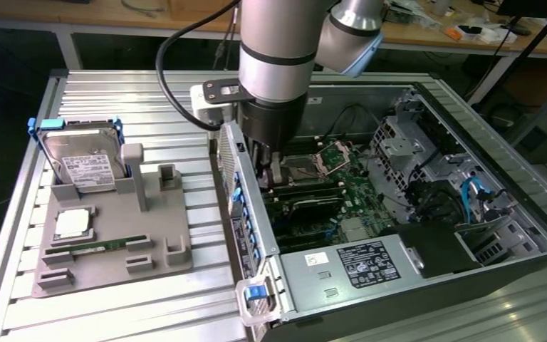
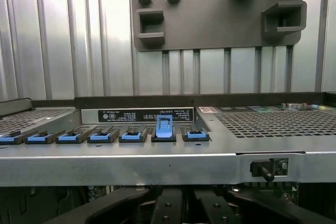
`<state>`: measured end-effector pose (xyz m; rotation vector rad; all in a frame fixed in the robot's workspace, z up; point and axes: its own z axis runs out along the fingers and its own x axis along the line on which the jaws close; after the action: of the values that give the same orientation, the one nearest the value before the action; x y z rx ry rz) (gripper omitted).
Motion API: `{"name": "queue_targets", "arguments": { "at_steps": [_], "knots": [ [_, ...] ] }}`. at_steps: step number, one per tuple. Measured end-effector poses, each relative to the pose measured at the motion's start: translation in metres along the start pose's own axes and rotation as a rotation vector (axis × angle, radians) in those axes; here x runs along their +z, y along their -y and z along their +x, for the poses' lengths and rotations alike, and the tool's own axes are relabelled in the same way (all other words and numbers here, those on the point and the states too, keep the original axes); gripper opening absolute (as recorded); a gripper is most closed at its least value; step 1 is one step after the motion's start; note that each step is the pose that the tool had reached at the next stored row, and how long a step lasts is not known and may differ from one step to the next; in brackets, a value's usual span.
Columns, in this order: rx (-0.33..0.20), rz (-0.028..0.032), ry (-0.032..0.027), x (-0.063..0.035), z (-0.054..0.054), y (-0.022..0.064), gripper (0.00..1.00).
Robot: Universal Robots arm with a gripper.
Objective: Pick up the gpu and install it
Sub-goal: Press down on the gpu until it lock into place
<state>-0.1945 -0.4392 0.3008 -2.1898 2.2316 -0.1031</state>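
1. Your robot arm [image 1: 273, 64] reaches straight down from the upper centre of the exterior view into the open computer case [image 1: 501, 178], which lies on its side across the right half of the frame on the ribbed metal surface [image 1: 112, 306].
2. The jaws sit pressed together low inside the case, just inside its rear wall and over the motherboard [image 1: 350, 178]. You cannot tell from either view whether they pinch anything.
3. A dark, flat card edge, apparently the gpu [image 1: 307, 192], lies across the motherboard to the right of the jaws and nearer the camera. Whether it is seated in a slot is hidden.
4. In the wrist view, the dark fingers [image 2: 168, 211] stand close together behind the case's rear panel [image 2: 157, 161]. A row of blue slot clips [image 2: 105, 136] runs along that panel, and one raised clip [image 2: 164, 127] stands up among them.
5. At the left of the exterior view, a grey fixture tray [image 1: 112, 263] rests on the surface, well apart from the jaws. It carries an upright hard drive [image 1: 83, 167], a processor chip [image 1: 72, 224] lying flat, and a narrow green memory stick [image 1: 97, 248].
6. The power supply [image 1: 359, 263], with its labelled face up, fills the case's near end at lower centre.
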Motion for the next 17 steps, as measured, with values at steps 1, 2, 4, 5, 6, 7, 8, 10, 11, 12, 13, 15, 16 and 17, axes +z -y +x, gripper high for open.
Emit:
{"name": "queue_targets", "arguments": {
  "at_steps": [1, 2, 4, 5, 6, 7, 8, 10, 11, 12, 13, 15, 16, 17],
  "knots": [
    [0.0, -0.0002, -0.0005, -0.0001, -0.001, 0.0015, 0.11],
    [0.0, -0.0001, -0.0009, 0.0, -0.001, 0.0035, 0.11],
    [0.0, -0.0004, -0.001, 0.0004, -0.002, 0.0109, 0.11],
    [0.0, -0.0009, -0.0011, 0.0006, -0.003, 0.0151, 0.11],
    [0.0, -0.0017, -0.001, 0.0009, -0.003, 0.0208, 0.11],
    [0.0, -0.0023, -0.001, 0.001, -0.003, 0.0214, 0.11],
    [0.0, -0.0023, -0.001, 0.001, -0.003, 0.0213, 0.11],
    [0.0, -0.0024, -0.0008, 0.001, -0.003, 0.0213, 0.11],
    [0.0, -0.0026, 0.0001, 0.0009, -0.003, 0.0213, 0.11],
    [0.0, -0.0025, 0.0025, 0.001, -0.002, 0.0212, 0.11],
    [0.0, -0.0026, 0.0045, 0.001, -0.002, 0.0212, 0.11],
    [0.001, -0.0029, 0.0227, -0.0007, 0.0, 0.0213, 0.11],
    [0.002, -0.0034, 0.0418, -0.0016, 0.001, 0.0213, 0.11],
    [0.003, -0.004, 0.0633, -0.0021, 0.003, 0.0213, 0.11]
  ]
}}
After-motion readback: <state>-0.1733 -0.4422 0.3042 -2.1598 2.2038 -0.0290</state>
